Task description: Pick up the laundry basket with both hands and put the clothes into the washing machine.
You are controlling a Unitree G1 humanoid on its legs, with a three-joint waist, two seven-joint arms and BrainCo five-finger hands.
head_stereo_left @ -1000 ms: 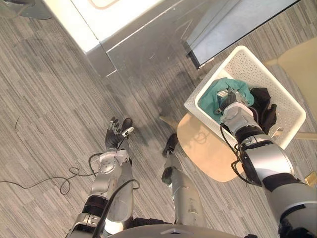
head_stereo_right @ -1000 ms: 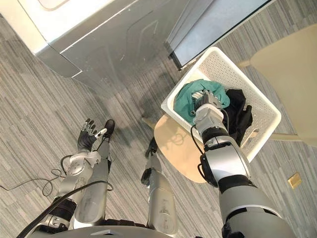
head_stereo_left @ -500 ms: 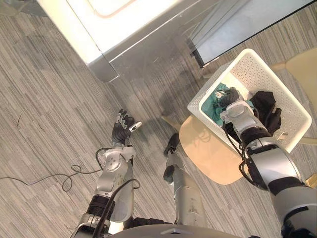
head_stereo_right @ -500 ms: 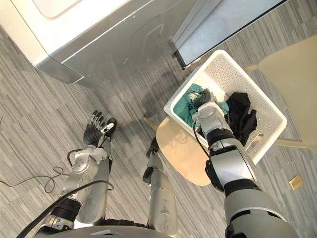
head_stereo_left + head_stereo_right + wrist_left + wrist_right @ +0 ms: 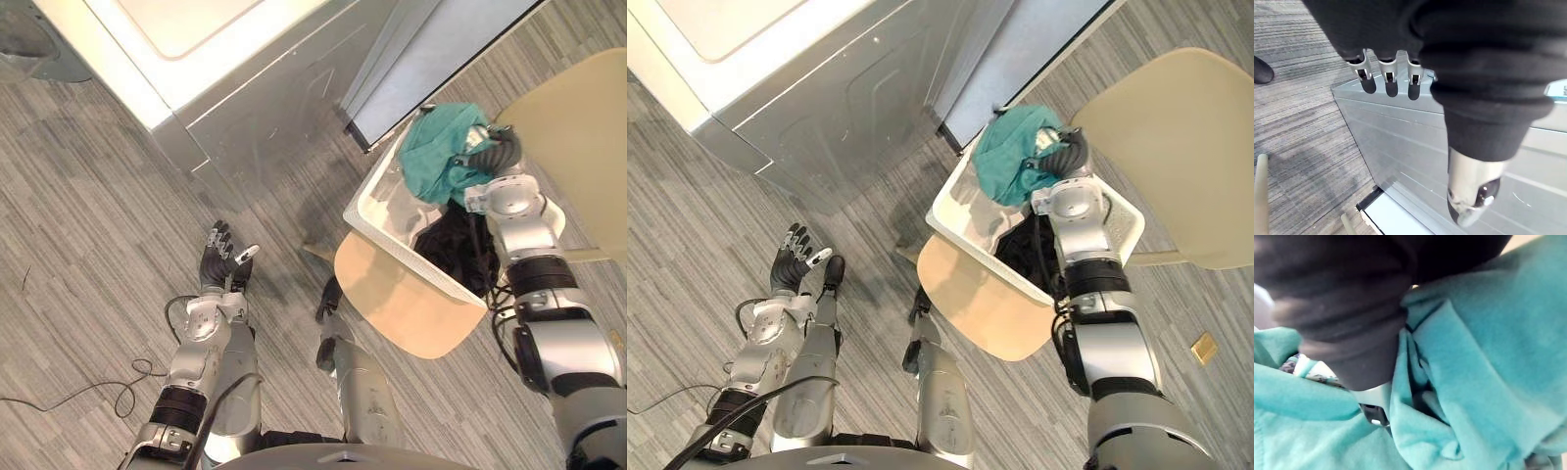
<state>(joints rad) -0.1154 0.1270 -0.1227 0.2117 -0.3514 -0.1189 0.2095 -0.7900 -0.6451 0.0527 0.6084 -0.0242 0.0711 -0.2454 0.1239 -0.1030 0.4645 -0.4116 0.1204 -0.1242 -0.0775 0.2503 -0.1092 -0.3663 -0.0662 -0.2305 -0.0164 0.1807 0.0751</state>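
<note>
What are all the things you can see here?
Washer: one, white top and silver front, ahead on the left.
Panel: one, grey-blue, beside the washer, behind the basket.
Basket: one, white, on the stool.
Teal cloth: one, held above the basket.
Black clothes: one bundle, inside the basket.
Stool: one, tan, under the basket.
Chair: one, beige, right of the basket.
Floor: grey, striped.
Left hand: one, silver and dark, open, over the floor.
Right hand: one, silver and dark, shut on the teal cloth.
</note>
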